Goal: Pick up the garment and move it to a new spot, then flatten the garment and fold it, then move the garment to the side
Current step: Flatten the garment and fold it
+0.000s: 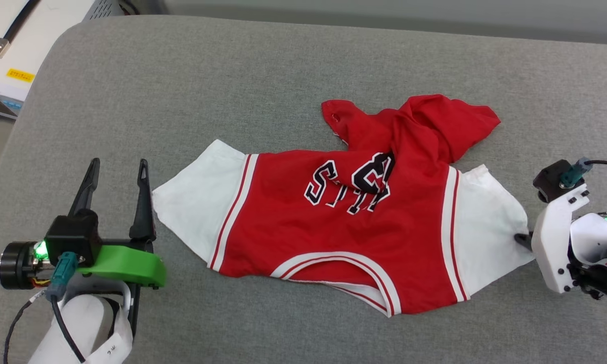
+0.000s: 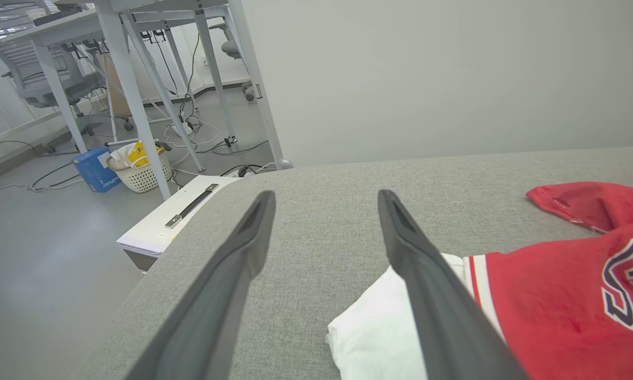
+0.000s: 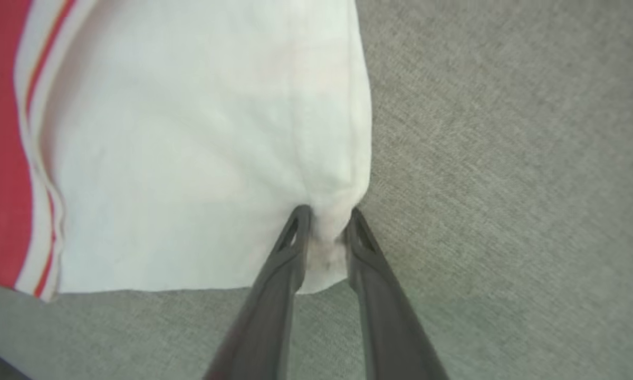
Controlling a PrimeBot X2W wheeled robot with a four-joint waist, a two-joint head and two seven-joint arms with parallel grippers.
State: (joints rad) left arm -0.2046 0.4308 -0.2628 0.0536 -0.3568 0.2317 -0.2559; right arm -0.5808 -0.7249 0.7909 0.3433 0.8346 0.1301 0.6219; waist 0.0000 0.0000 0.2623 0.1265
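Expect slip or bunching under one-sided pull: right gripper (image 3: 325,217) clamped on thin sleeve edge of the garment (image 1: 334,227), left gripper (image 1: 119,164) spread apart, empty

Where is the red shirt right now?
In the head view, the garment lies mid-picture on the gray cushion, between the open left end effector and the right end effector, which pinches its white sleeve.
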